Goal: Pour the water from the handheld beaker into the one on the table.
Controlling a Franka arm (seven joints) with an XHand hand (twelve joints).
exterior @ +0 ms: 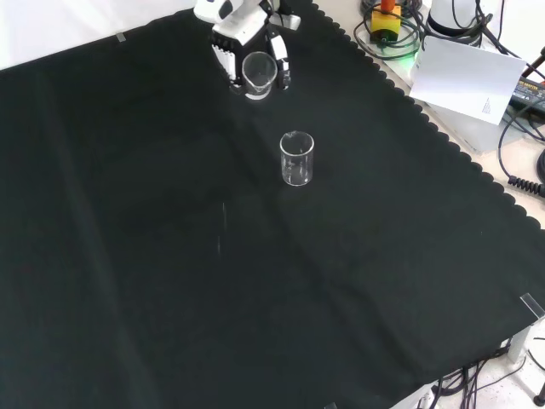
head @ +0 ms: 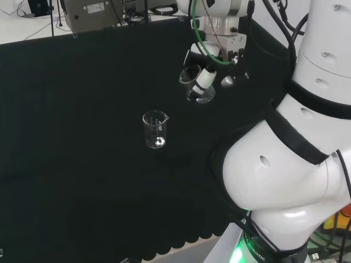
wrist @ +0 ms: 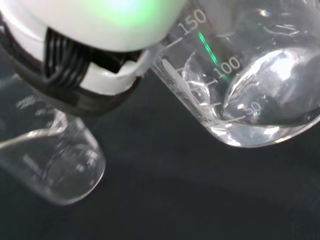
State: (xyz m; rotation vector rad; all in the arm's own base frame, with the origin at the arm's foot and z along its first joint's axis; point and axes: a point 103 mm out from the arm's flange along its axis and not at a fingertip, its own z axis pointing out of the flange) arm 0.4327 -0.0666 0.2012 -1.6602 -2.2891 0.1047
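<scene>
My hand (head: pixel 207 76) hangs above the black cloth with its fingers curled round a clear glass beaker (head: pixel 193 86), held tilted with its mouth leaning to the left in the head view. In the front view the hand (exterior: pixel 232 38) and the held beaker (exterior: pixel 259 75) sit at the top. A second clear beaker (head: pixel 155 129) stands upright on the cloth, down and right of the held one in that view and apart from it, looking empty. In the wrist view the held beaker (wrist: pixel 250 90) is close by the hand (wrist: pixel 95 60), and the standing beaker (wrist: pixel 55 160) lies beyond.
The arm's white links (head: pixel 290 164) take up the right of the head view. The cloth's scalloped edge (exterior: pixel 426 119) runs down the right of the front view, with cables, a yellow device (exterior: pixel 385 21) and a white sheet (exterior: pixel 464 77) beyond it.
</scene>
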